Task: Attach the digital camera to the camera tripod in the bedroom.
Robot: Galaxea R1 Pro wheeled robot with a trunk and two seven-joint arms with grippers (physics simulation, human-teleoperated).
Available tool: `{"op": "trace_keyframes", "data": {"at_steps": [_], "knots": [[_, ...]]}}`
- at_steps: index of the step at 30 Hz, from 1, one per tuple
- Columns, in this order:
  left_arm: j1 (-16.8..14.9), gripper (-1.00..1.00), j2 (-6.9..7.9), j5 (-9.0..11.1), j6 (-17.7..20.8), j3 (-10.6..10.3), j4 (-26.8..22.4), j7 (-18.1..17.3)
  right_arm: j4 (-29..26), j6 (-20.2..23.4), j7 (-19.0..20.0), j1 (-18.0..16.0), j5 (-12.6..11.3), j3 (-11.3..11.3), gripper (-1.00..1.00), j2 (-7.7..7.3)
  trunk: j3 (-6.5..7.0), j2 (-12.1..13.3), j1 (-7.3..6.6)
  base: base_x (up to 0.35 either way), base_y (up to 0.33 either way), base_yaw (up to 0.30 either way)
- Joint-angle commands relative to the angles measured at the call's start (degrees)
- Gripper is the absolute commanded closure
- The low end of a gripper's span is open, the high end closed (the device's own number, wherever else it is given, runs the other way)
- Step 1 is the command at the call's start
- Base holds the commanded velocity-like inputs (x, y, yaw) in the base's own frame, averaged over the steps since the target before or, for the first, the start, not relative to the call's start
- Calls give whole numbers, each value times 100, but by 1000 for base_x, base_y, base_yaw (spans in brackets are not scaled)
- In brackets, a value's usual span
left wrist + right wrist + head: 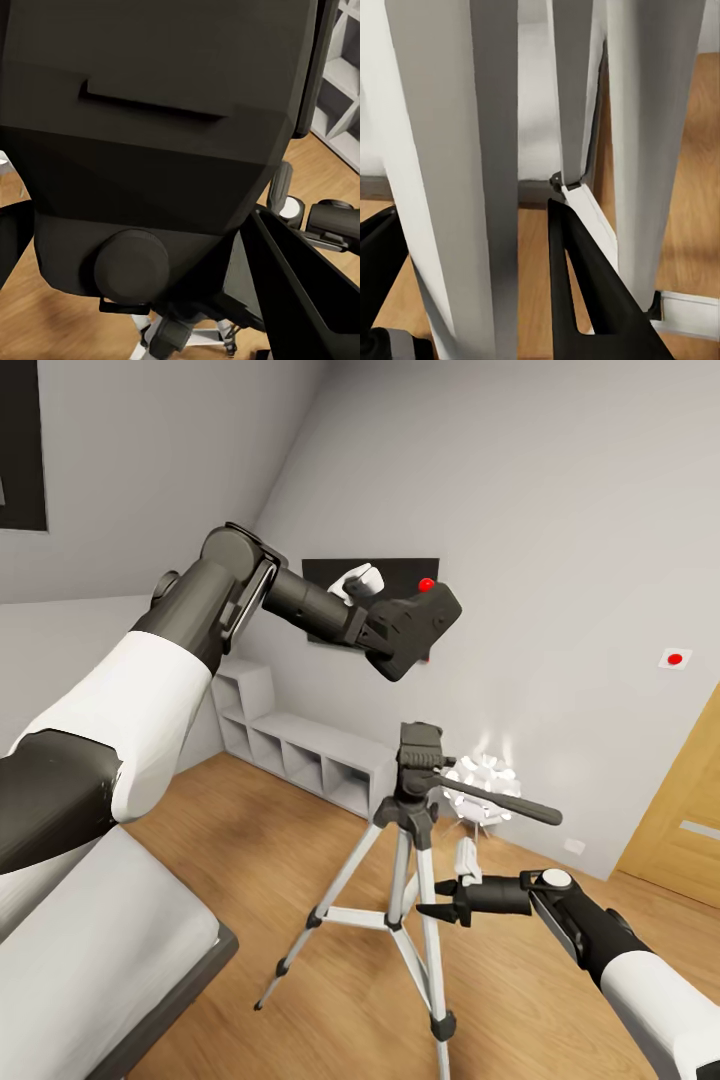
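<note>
High above the tripod's head, the digital camera (415, 625) hangs in the air, held in the left gripper (385, 635), which is closed on its body; the red dot on top faces up and the camera is tilted. From the left wrist view the camera body (157, 112) looms dark and close, with a slot across its face and a round knob lower down, and one black finger (300, 292) runs alongside it.

Below the camera, well apart from it, stands the camera tripod (410, 830) on the wooden floor (250, 880), its three silver legs spread, its black pan head upright and its long black handle (500, 800) sticking out to the right. Through the left wrist view part of the tripod's head and handle (330, 221) shows under the camera.

Beside the tripod's legs, the right gripper (445, 905) is open, its black fingers reaching toward the centre column and the nearest leg. The right wrist view shows silver legs (457, 187) standing between and beside the spread fingers (592, 300); whether they touch the metal I cannot tell.

Behind the tripod a white ball-cluster lamp (485, 780) stands near the wall, a grey cubby shelf (300, 745) runs along the wall to the left, a wooden door (680, 800) is at the right, and the grey-framed bed (110, 950) lies at lower left
</note>
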Motion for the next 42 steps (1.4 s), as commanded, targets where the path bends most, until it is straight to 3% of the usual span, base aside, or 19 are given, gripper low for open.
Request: {"op": "trace_keyframes", "data": {"at_steps": [1,23,42], "knots": [[-7,100,-3,-57,56,10,-2,-52,-2,-32,-9,-10,-77,27,100,-9,-13,-14,4,0,0,0],[-7,100,-3,-57,47,-10,-2,-52,94,-40,-12,-10,-77,35,100,-1,-13,-14,4,0,0,0],[-7,100,-3,-57,47,-10,-2,-52,164,-76,-294,-10,-73,41,100,63,-13,-14,4,0,0,0]]}}
